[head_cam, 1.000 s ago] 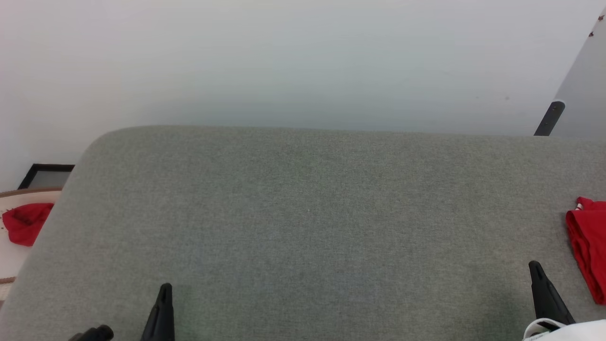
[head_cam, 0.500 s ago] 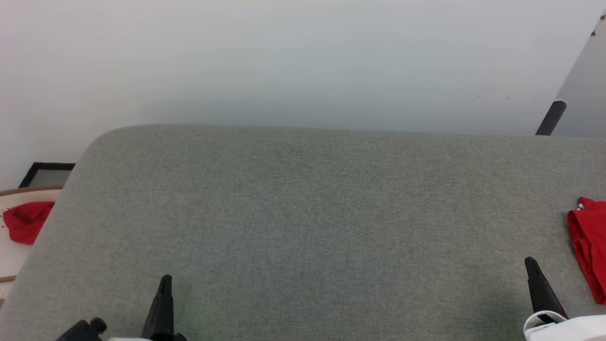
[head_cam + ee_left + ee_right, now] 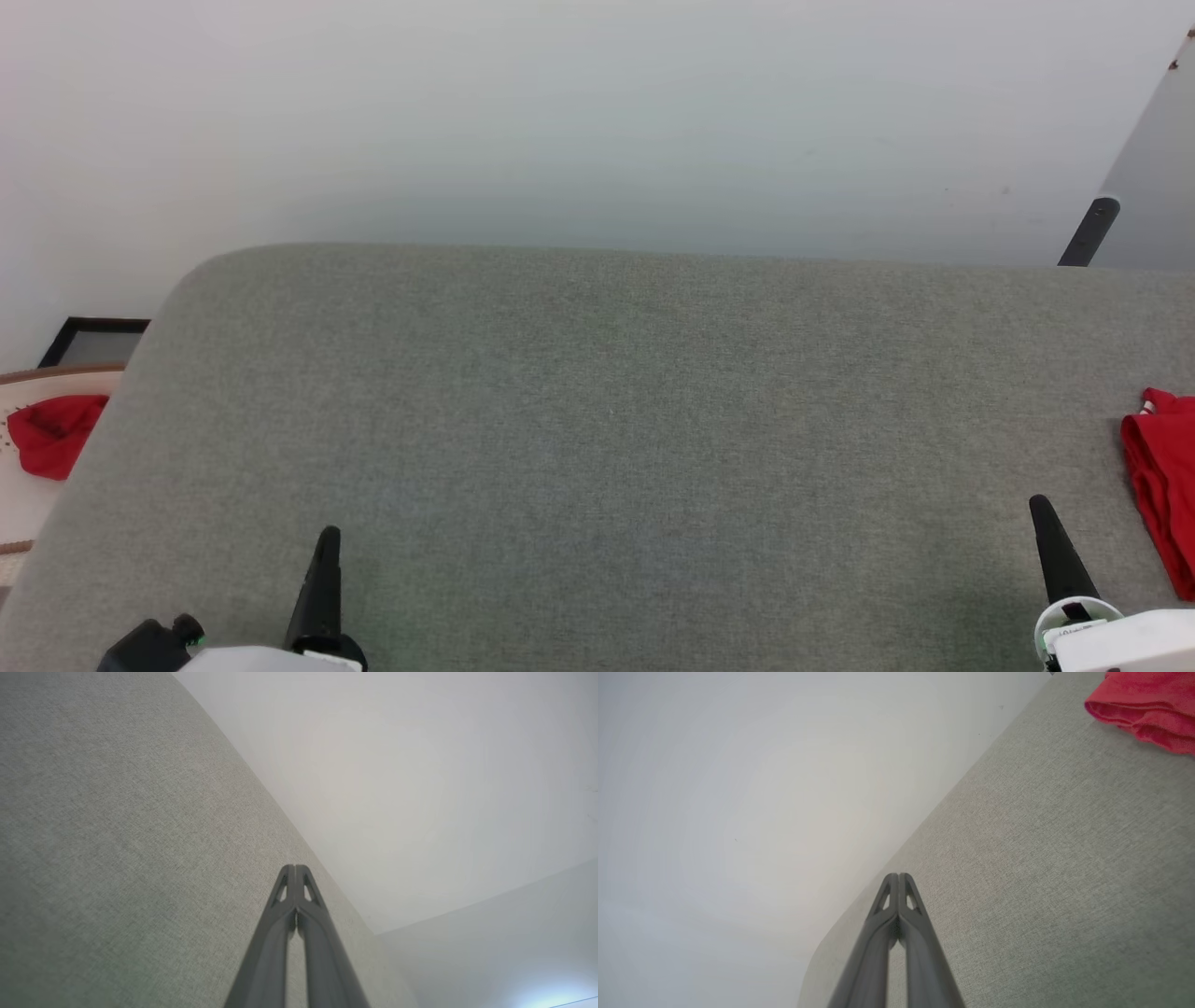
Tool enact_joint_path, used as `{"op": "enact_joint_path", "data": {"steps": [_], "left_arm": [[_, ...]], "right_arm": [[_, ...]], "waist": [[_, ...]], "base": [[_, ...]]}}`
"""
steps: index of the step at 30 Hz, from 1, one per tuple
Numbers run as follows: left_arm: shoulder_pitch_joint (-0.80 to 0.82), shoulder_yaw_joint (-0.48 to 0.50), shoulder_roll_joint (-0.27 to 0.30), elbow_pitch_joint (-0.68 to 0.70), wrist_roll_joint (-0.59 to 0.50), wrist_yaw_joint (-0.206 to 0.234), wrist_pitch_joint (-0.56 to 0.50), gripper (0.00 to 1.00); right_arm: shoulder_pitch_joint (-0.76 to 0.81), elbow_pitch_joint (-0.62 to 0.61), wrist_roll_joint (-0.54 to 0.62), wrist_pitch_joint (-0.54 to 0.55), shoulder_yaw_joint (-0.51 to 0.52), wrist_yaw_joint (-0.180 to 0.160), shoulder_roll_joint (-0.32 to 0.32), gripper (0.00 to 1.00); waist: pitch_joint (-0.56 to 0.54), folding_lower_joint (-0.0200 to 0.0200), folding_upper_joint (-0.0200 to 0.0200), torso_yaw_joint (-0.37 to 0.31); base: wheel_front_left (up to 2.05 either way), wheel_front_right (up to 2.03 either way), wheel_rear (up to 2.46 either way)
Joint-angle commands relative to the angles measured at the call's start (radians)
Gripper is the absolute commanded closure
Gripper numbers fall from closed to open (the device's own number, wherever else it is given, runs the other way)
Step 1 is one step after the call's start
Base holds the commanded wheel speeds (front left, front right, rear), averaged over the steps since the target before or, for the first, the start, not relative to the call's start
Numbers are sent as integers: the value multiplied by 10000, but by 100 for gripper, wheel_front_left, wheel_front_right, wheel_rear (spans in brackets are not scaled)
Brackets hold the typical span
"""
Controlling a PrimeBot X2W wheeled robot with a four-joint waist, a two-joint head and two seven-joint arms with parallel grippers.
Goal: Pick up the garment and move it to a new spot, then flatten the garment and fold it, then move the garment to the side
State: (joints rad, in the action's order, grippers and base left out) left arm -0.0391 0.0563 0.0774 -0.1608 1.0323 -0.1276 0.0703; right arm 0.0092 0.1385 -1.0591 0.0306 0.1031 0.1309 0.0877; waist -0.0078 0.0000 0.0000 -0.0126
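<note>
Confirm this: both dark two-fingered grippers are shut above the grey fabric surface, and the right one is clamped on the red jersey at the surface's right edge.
Wrong in one respect. The right gripper is shut on nothing: the right wrist view shows it closed over the bare grey fabric surface, with the red jersey lying apart from it. The left gripper is shut as well.

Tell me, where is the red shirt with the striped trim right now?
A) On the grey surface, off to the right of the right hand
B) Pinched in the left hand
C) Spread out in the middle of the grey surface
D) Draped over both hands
A: the garment lies folded on the grey surface to the right of the shut right hand; the left hand is shut on nothing.
</note>
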Motion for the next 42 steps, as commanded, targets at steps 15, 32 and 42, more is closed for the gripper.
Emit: {"op": "enact_joint_path", "data": {"steps": [15, 32, 42], "left_arm": [[548, 102, 31, -176, 1753, -30, -442, 100], [891, 187, -14, -410, 3280, -38, -876, 100], [1075, 238, -40, -541, 4051, -42, -1117, 100]], "right_arm": [[-523, 241, -1619, 247, 68, 0, -100, 100], [-765, 543, -2998, 474, 90, 1, -203, 100], [-907, 694, -3737, 582, 101, 0, -251, 100]], "waist": [[24, 0, 0, 27], [49, 0, 0, 57], [65, 0, 0, 75]], "base": [[0, 0, 0], [0, 0, 0], [0, 0, 0]]}}
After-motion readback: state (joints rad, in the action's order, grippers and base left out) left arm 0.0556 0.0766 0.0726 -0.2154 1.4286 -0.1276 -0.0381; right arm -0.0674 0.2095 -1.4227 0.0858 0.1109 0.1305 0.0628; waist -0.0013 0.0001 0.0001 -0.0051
